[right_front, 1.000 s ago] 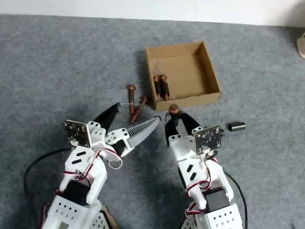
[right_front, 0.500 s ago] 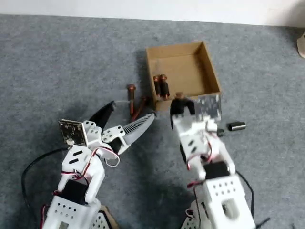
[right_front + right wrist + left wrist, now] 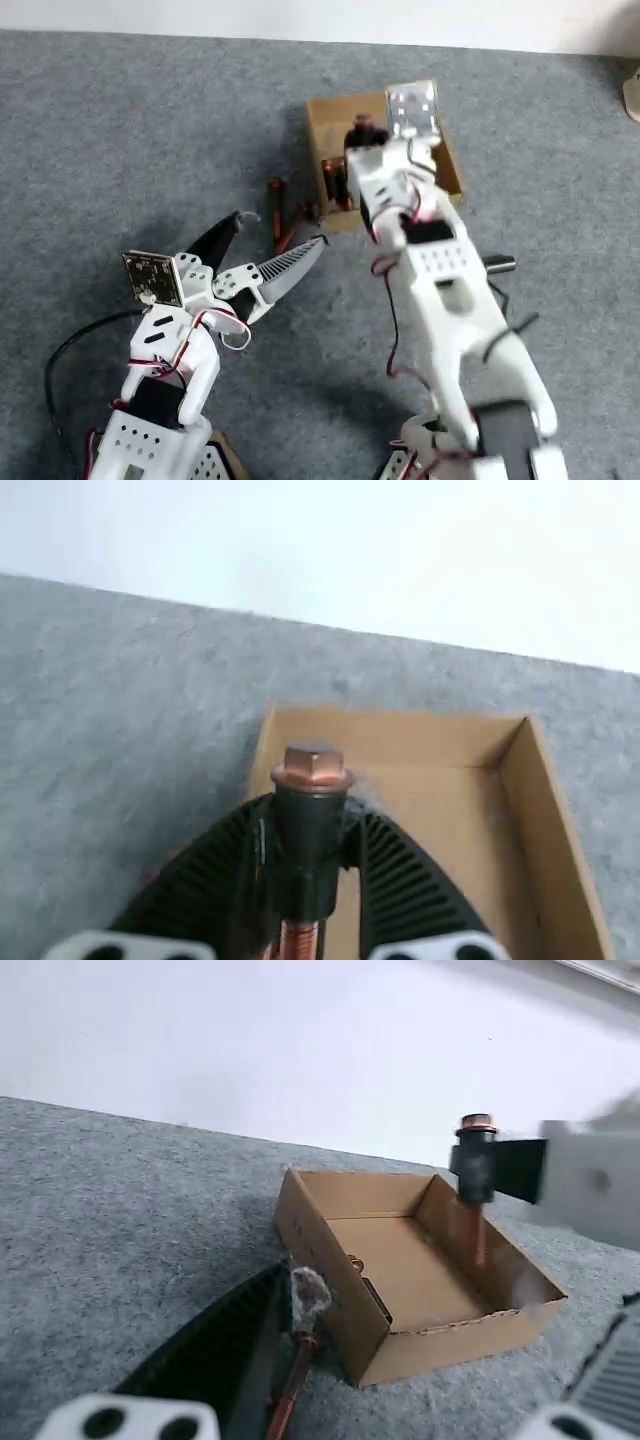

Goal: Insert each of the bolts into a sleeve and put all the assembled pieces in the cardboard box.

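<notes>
- Copper bolt head (image 3: 312,767) is seen on top of a black sleeve (image 3: 305,830). This assembled piece (image 3: 473,1165) is clamped by the right gripper (image 3: 310,825), whose jaws are closed around the sleeve.
- Long axis of the held piece is recorded as upright, with the head up and the bare shank pointing down.
- Cardboard box (image 3: 451,170) lies directly beneath the held piece. In the left wrist view the shank end hangs over the box floor, inside the outline of the walls and apart from them.
- Relation judged decisive: the target is straight down from the tool. Only a lowering and an opening of the jaws appear to be called for, and no sideways shift seems needed.
- Risk noted: if let go upright, the piece is likely to topple. It may roll against the finished pieces (image 3: 334,180) already lying at the box wall nearest the left arm.
- Left gripper (image 3: 281,229) is held wide open, well above the grey felt mat (image 3: 120,130). Two loose bolts (image 3: 277,205) lie just beyond its fingertips, outside the box.
- One loose sleeve (image 3: 497,264) lies on the mat beside the right arm, well apart from the bolts. The right arm is judged nearer to it, and the left arm nearer to the bolts.
</notes>
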Tool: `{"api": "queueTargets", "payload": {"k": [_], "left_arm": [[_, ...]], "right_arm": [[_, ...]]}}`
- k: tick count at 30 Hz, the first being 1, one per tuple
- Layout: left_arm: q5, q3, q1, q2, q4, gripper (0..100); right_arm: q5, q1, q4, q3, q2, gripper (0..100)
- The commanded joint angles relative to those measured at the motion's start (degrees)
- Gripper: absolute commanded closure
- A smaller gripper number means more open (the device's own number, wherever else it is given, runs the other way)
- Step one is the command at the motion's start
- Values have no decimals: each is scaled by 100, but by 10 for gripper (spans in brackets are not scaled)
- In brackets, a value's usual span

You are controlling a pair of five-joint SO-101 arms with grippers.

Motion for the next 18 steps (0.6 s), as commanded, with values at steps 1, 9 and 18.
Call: {"api": "queueTargets", "payload": {"k": [1, 9, 18], "left_arm": [[-62, 92, -31, -13, -18, 554], [-290, 136, 110, -4, -26, 554], [-290, 136, 110, -4, -18, 554]], "right_arm": [[53, 242, -356, -840, 699, 994], [53, 277, -875, -1086, 1947, 994], [18, 295, -1033, -1068, 2246, 954]]}}
